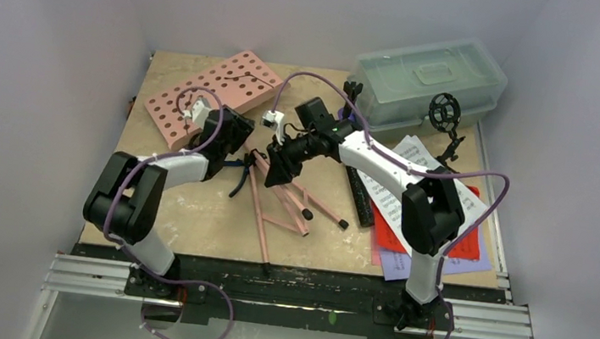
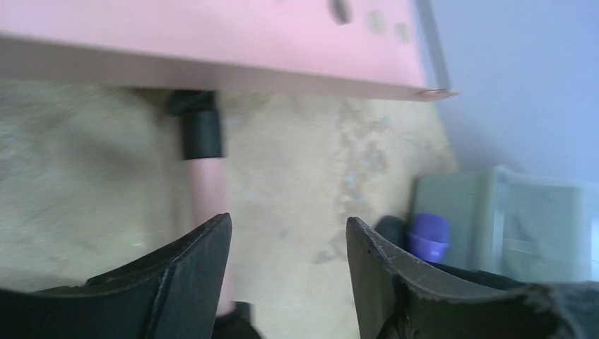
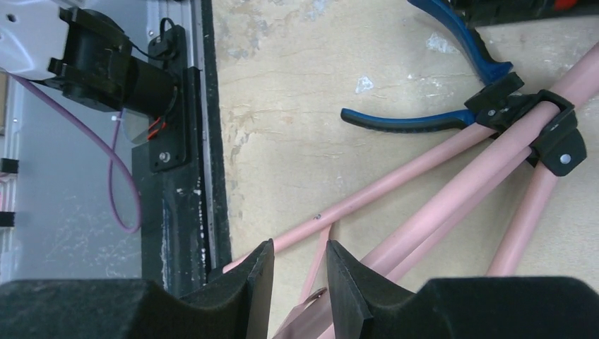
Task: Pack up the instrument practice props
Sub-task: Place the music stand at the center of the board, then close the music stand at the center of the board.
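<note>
Rack (image 1: 229,85) lying flat: perforated panel (image 2: 212,35) far left, 3 folded legs (image 1: 284,206) centre. Judged light but long and unwieldy. Tubes (image 3: 452,205) are smooth, stiff, probably slippery, so the black hub (image 3: 558,134) is judged the surer hold. Left gripper (image 2: 286,226) is released, jaws apart beside the stem (image 2: 206,183). Right gripper (image 3: 300,247) is narrowly gapped over a thin strut; whether it is pinched cannot be told. Pliers (image 3: 417,120) lie against the legs.

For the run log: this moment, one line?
left gripper: open, facing pink panel | right gripper: narrow over tripod legs, grip unclear
</note>
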### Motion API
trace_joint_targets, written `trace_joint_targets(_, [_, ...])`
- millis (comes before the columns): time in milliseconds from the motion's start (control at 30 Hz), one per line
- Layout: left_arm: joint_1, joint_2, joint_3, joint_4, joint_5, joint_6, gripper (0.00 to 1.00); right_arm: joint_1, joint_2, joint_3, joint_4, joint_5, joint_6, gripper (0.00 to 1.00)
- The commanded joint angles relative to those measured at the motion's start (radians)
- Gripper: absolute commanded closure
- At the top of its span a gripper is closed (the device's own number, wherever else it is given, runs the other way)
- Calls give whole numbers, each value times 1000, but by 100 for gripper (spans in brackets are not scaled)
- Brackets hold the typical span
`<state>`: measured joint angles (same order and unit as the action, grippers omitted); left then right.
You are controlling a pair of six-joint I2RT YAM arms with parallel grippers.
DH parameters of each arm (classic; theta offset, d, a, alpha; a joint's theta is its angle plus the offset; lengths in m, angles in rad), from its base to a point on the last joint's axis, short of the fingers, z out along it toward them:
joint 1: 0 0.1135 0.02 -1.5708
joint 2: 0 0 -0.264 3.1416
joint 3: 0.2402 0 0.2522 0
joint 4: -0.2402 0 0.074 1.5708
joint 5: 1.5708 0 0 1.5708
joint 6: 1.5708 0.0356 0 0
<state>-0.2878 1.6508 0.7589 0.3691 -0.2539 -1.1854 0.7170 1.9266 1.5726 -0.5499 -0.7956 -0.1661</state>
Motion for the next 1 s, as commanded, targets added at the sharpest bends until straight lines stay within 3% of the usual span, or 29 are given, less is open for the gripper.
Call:
trace_joint_targets(0, [7,-144,71,0,64,-23,38,-1,25,-48,-57,117,-26,63])
trace_joint_targets(200, [7,-272,45,-103,122,55,35,-1,33,-68,-74,126,-58,62])
trace_joint_targets(300, [7,-336,40,-196,182,152,33,5,-3,-31,-170,35,-151,54])
trace_joint_targets(400, [7,-409,-3,-249,326,280,32,14,-91,21,-212,38,-204,41])
trace_joint_targets(533, [6,-545,-118,-293,497,395,32,21,-198,7,-210,144,-199,39])
trace_joint_targets(800, [0,-855,-306,-528,474,380,29,109,-246,-105,-211,384,-187,37])
trace_joint_targets(967, [-8,-899,-400,-534,481,305,27,139,-233,-105,-244,457,-177,39])
